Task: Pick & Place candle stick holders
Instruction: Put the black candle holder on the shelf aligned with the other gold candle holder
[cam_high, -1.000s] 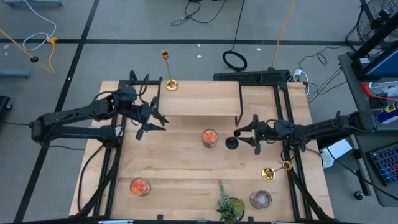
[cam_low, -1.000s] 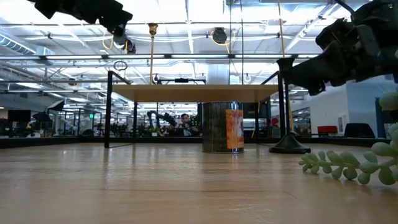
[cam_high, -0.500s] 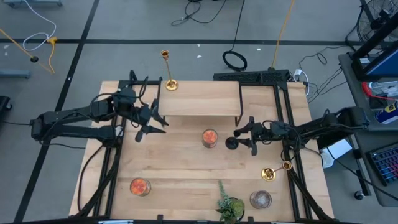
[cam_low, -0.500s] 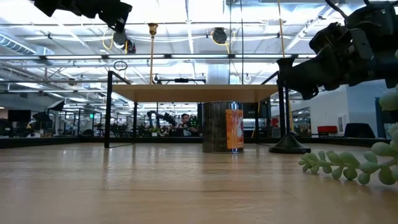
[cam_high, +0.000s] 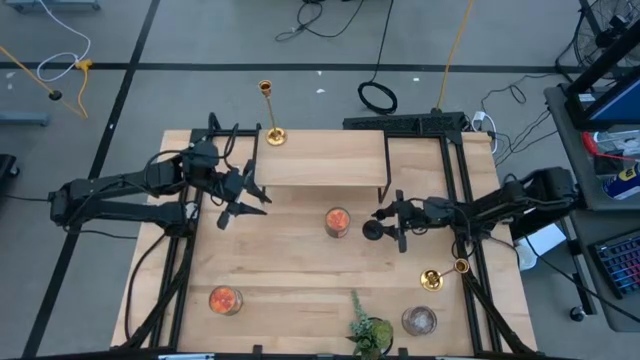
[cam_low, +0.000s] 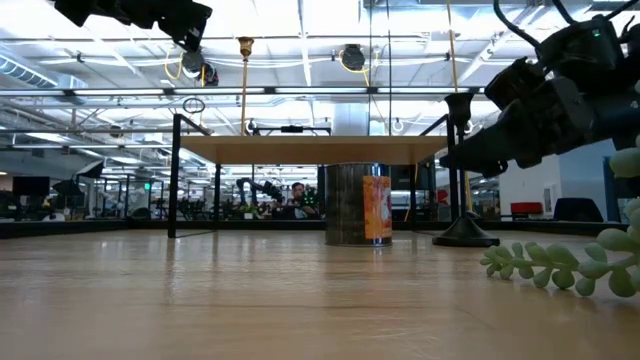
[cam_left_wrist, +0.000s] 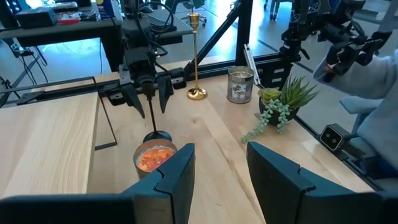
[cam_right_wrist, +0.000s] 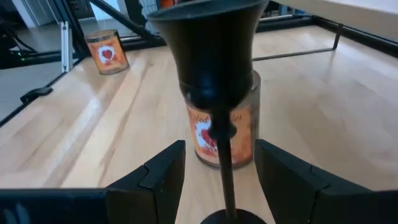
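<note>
step: reach for grasp. right claw wide, fingers either side of black candle stick holder stem, upright on bench beside orange jar candle. next: close on stem, lift. left claw open, hovers mid-bench.

Candlestick holders: three. One gold holder on the raised shelf, one black holder on the table, a second gold holder near the table's right edge.

Glass jar candles: three. Two with orange filling, one mid-table and one at front left; one with grey filling at front right.

Plants: one small green plant.

Shelves: one. Tables: one.

Arms: two, each with one gripper, left gripper and right gripper.
</note>
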